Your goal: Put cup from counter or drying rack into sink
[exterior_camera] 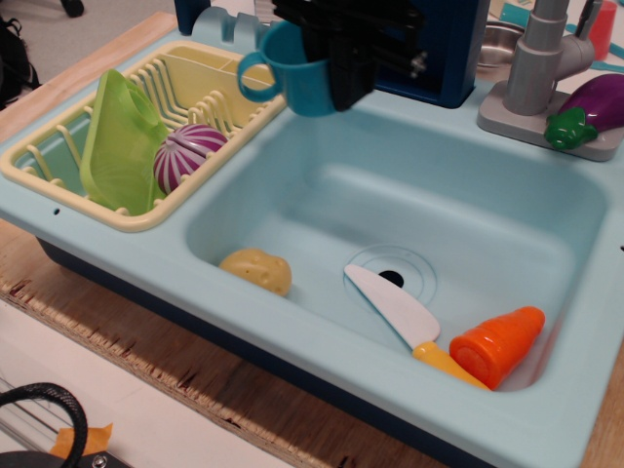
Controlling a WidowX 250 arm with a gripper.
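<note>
Cup (292,73) held by claw (343,86) above sink (458,205)

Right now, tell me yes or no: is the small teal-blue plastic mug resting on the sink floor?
No; the teal-blue mug hangs in the black gripper above the aqua sink's back-left rim.

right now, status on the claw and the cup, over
Claw shut on cup, cup lifted, hanging over the sink's back left edge beside the drying rack. Knife, carrot and potato lie in the basin.
</note>
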